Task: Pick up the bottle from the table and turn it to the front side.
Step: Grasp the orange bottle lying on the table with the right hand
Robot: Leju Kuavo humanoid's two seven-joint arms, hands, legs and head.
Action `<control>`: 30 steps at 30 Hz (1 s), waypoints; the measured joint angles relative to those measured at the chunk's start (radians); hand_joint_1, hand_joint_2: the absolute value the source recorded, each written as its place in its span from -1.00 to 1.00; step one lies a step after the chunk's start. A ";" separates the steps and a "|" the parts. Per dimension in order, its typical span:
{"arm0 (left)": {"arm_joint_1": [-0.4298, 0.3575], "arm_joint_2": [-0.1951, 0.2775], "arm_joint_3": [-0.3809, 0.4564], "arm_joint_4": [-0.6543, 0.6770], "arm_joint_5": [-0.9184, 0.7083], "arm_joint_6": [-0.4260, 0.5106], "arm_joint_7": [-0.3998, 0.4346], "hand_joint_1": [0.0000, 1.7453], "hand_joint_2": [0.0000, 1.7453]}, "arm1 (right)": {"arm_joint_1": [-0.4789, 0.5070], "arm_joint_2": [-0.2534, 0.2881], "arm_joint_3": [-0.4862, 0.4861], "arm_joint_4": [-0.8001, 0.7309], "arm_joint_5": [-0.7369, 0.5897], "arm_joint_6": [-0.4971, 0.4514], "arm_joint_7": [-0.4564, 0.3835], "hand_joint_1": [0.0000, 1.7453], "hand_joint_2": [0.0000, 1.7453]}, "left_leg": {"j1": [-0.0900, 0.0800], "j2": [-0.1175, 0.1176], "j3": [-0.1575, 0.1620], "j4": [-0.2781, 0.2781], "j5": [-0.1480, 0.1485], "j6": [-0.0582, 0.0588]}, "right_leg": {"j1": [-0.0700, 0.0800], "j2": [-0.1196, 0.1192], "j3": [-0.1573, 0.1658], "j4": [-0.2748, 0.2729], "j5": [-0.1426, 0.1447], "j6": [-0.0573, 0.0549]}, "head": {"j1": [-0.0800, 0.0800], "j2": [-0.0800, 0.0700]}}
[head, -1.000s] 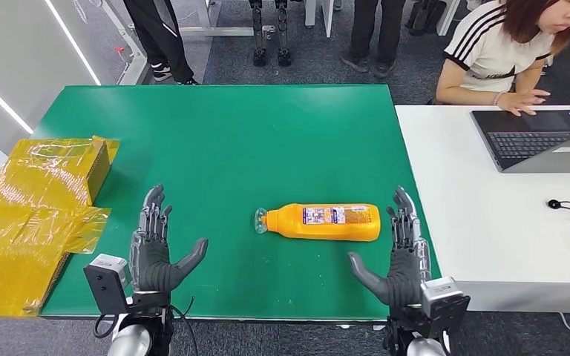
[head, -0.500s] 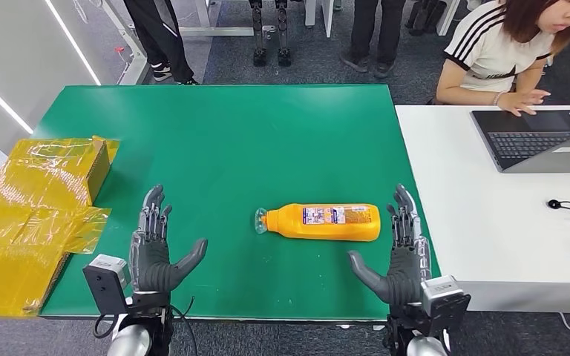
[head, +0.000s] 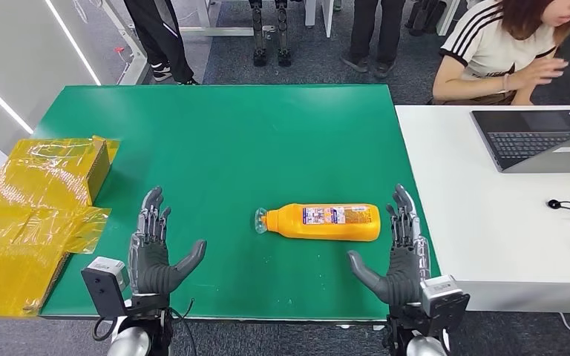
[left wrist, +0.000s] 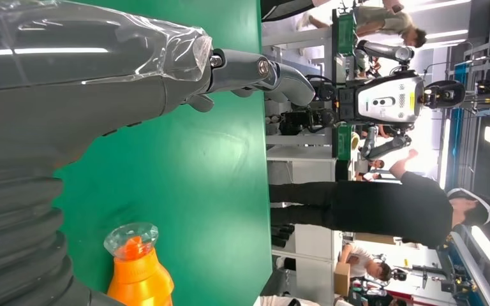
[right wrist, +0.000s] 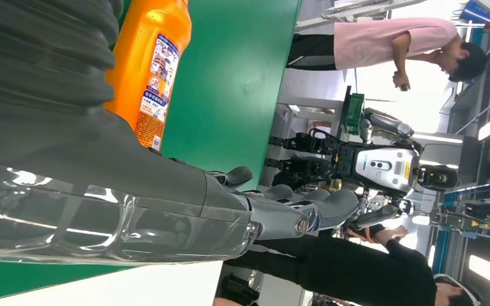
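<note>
An orange bottle [head: 325,222] lies on its side on the green table [head: 223,141], its clear cap toward my left and a printed label facing up. My left hand [head: 154,248] hovers over the table's near edge, well left of the cap, fingers spread and holding nothing. My right hand [head: 397,252] stands just right of the bottle's base, fingers apart, thumb pointing toward the bottle, not touching it. The left wrist view shows the capped neck of the bottle [left wrist: 135,268] past my left hand [left wrist: 102,89]. In the right wrist view the labelled bottle [right wrist: 150,70] lies beside my right hand [right wrist: 166,204].
A yellow-wrapped cardboard box [head: 41,200] sits at the table's left edge. A white desk [head: 490,222] with a laptop [head: 538,137] adjoins on the right, where a seated person [head: 501,48] has a hand raised. Other people stand beyond the far edge.
Both of my hands and the bottle have stayed put. The seated person has lifted a hand off the white desk.
</note>
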 joint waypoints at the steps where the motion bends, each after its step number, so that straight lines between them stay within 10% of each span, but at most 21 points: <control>1: 0.000 0.000 0.000 0.000 0.001 0.000 0.000 -1.00 1.00 | 0.000 0.000 0.000 0.000 0.000 0.000 0.000 -1.00 1.00 | 0.000 0.000 0.000 0.000 0.000 0.000 | 0.000 0.000 0.000 0.000 0.000 0.000 | 0.000 0.000; 10: -0.002 0.004 0.000 0.000 0.011 0.000 -0.002 -1.00 1.00 | 0.004 0.000 0.006 -0.001 0.026 -0.018 0.014 -1.00 1.00 | 0.000 0.000 0.000 0.000 0.000 0.000 | 0.000 0.000 0.000 0.000 0.000 0.000 | 0.000 0.000; 18: -0.021 -0.015 -0.009 0.008 -0.012 -0.026 -0.003 -1.00 1.00 | -0.037 -0.028 0.008 0.029 0.341 -0.085 0.134 -1.00 1.00 | 0.000 0.000 0.000 0.000 0.000 0.000 | 0.000 0.000 0.000 0.000 0.000 0.000 | 0.000 0.000; 30: -0.087 -0.026 -0.015 0.095 -0.014 -0.086 -0.023 -1.00 1.00 | -0.429 -0.222 0.067 0.452 0.453 0.090 0.320 -1.00 1.00 | 0.000 0.001 0.000 0.002 0.003 0.001 | 0.000 0.001 0.000 0.000 0.004 0.001 | 0.000 0.000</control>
